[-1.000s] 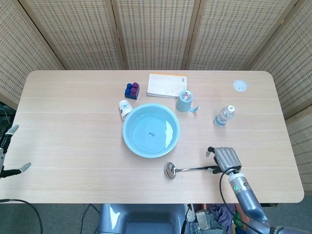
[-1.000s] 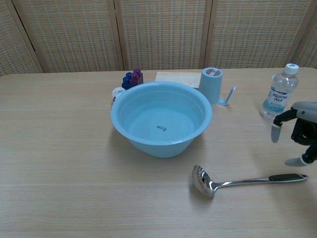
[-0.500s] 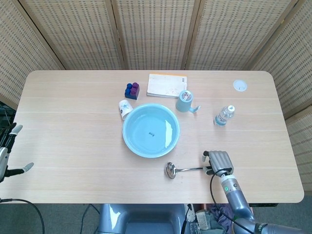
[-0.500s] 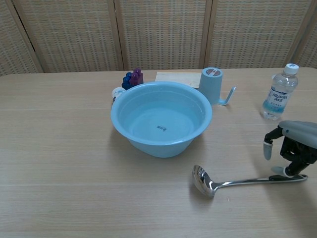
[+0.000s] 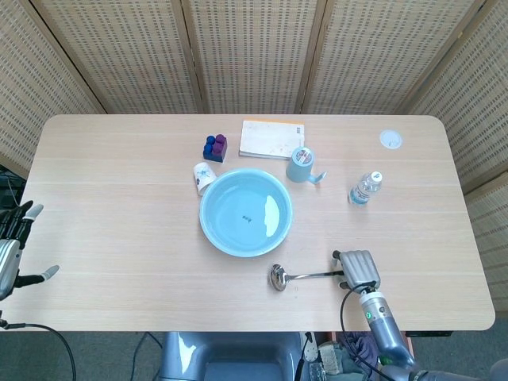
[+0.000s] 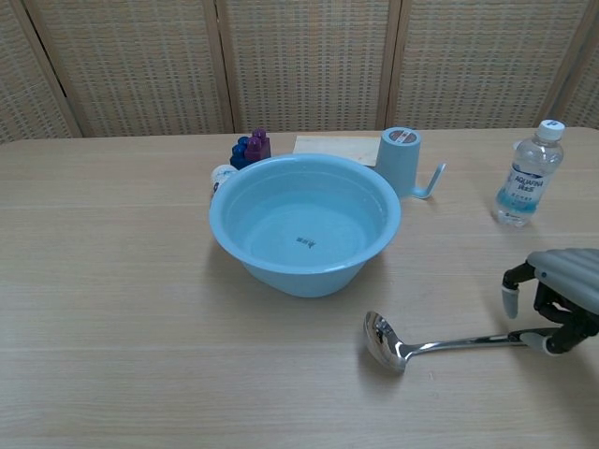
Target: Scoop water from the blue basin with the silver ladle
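The blue basin (image 5: 246, 213) (image 6: 304, 224) holds water and stands mid-table. In front of it the silver ladle (image 5: 298, 276) (image 6: 412, 346) lies flat on the table, bowl to the left, handle pointing right. My right hand (image 5: 359, 270) (image 6: 557, 299) is down over the handle's far end, which it hides. Its thumb touches the handle and its fingers (image 6: 510, 299) arch above it, apart from it. My left hand (image 5: 12, 254) hangs over the table's left edge with fingers spread and nothing in it.
Behind the basin stand a blue cup (image 5: 301, 164) (image 6: 401, 161), purple and blue blocks (image 5: 215, 147), a small white cup (image 5: 203, 176) and a flat book (image 5: 271, 139). A water bottle (image 5: 364, 189) (image 6: 529, 175) stands right of the basin. A white lid (image 5: 390, 140) lies far right.
My right hand has dropped and drawn back toward the table's front edge, onto the end of the ladle's handle. The ladle has not moved. My left hand shifted slightly.
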